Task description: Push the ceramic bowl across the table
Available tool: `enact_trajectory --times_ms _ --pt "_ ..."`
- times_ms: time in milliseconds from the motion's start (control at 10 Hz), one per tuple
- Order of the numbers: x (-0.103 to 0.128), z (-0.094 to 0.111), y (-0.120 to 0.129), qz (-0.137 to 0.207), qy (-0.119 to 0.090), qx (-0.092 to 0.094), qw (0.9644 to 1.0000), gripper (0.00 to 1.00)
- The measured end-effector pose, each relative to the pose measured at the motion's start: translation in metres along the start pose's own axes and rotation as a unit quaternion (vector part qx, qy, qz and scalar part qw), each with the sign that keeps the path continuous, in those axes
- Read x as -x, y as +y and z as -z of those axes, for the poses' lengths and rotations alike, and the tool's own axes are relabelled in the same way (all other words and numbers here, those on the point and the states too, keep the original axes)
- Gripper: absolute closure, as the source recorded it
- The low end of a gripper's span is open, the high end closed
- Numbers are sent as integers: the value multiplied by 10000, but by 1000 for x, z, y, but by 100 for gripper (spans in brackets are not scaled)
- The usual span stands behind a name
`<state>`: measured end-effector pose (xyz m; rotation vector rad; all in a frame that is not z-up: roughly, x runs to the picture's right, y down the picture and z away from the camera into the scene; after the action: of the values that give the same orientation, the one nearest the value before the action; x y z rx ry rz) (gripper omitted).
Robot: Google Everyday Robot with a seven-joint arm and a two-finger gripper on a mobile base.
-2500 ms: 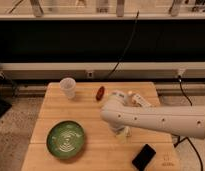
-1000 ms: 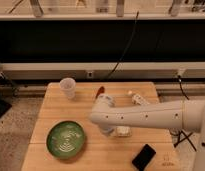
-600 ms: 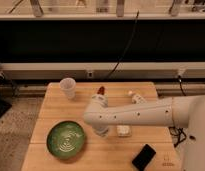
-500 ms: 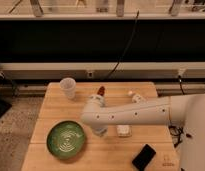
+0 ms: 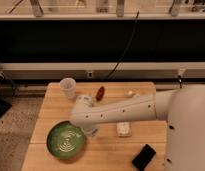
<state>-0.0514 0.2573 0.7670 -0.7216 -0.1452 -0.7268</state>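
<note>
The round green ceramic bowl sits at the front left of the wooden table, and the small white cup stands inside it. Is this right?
Not quite. The camera view shows the small white cup standing apart at the back left of the wooden table, not inside the round green ceramic bowl. The claw is beside the bowl's right rim.

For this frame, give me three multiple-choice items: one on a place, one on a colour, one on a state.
1. Where is the bowl on the table?
A. front left
B. back right
C. centre

2. What colour is the bowl?
A. white
B. green
C. red

3. Where is the hand?
A. high over the cup
B. over the phone
C. low at the bowl's right rim

Answers:
1. A, it lies by the near left corner.
2. B, green with pale rings.
3. C, the arm's end sits beside the rim, though contact is unclear.
</note>
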Motion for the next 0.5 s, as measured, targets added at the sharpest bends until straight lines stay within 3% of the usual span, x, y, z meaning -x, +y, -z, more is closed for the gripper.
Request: enact_trajectory --times_ms 500 --pt "25 2 -23 433 21 42 9991 99"
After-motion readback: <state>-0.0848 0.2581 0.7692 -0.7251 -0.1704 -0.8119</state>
